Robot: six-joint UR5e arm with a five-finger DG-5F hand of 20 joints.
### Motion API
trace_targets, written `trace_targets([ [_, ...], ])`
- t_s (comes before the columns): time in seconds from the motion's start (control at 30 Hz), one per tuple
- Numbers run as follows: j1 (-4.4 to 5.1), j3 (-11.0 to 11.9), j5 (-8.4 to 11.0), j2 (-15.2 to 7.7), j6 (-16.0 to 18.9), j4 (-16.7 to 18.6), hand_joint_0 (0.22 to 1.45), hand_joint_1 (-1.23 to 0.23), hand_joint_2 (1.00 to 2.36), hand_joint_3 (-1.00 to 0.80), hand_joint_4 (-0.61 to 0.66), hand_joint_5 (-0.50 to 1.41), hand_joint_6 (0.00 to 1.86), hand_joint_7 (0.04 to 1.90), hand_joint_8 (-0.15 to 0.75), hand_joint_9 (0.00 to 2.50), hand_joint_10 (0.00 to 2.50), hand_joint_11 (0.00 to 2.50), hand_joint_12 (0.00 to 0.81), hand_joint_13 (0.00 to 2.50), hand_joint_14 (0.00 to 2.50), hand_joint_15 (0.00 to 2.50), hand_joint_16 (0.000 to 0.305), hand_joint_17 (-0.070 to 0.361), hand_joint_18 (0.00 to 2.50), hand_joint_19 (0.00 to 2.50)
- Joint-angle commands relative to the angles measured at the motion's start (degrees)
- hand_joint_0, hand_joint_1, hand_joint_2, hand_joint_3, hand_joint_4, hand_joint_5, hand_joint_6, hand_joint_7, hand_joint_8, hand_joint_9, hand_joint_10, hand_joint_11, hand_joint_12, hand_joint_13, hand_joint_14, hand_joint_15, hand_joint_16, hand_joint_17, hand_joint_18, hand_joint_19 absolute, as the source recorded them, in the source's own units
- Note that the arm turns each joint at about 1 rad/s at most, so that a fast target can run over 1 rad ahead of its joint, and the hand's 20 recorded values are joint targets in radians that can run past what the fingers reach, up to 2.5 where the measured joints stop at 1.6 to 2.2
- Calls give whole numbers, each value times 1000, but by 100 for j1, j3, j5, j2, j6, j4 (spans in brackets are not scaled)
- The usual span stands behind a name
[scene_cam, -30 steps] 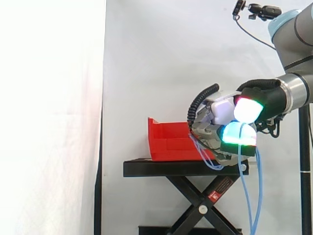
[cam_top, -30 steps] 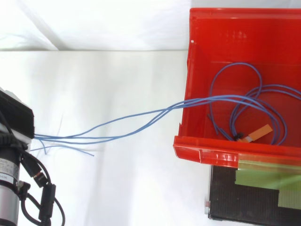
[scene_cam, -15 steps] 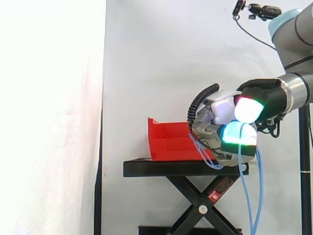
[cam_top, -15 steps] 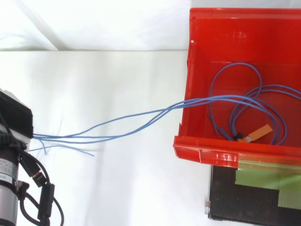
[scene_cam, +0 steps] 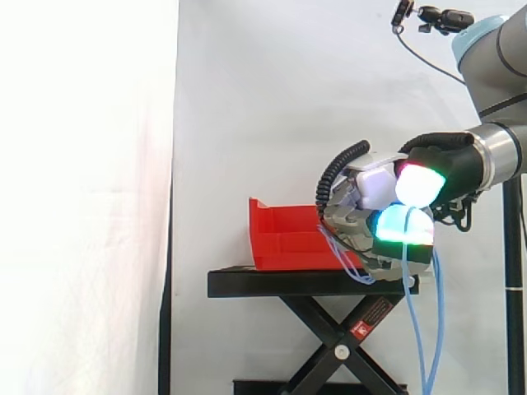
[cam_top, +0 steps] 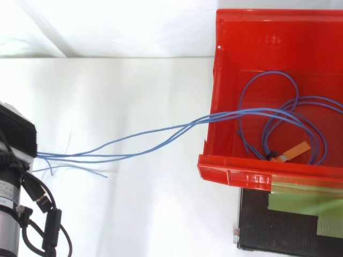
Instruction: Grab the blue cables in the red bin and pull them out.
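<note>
The red bin stands on a black stand. Several thin blue cables stretch from loops on the bin's floor, over its left wall, to my hand at the left edge of the top view. In the side view my hand hovers just right of the bin, level with its rim. Its fingers are curled round the cables, with pads glowing green, cyan and white. Loose cable ends hang below the hand towards the floor.
A small orange tag lies among the cable loops in the bin. The stand's scissor legs spread below its black top. A white curtain hangs behind, and the arm enters from the right.
In the top view my hand has crept very slightly left, away from the bin. The cables and the bin look the same.
</note>
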Motion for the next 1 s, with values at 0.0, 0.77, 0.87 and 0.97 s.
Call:
trace_targets([
  [0.0,18,0,4,0,0,0,1015,-964,1000,-1000,213,565,1437,131,301,774,2500,483,323,1107,2500,480,35,80,1262,1134],
  [0.77,97,-27,637,-9,1336,826,1018,-954,1000,-1000,214,565,1448,137,295,763,2500,500,321,1097,2500,470,36,82,1243,1102],
  [0.87,97,-62,865,0,1336,1151,1018,-955,1000,-1000,205,565,1448,138,300,766,2500,477,321,1097,2500,469,36,81,1235,1118],
  [0.97,97,-106,1094,-9,1336,1468,1018,-955,1000,-1000,207,563,1447,146,296,764,2500,508,321,1096,2500,472,36,80,1239,1117],
])
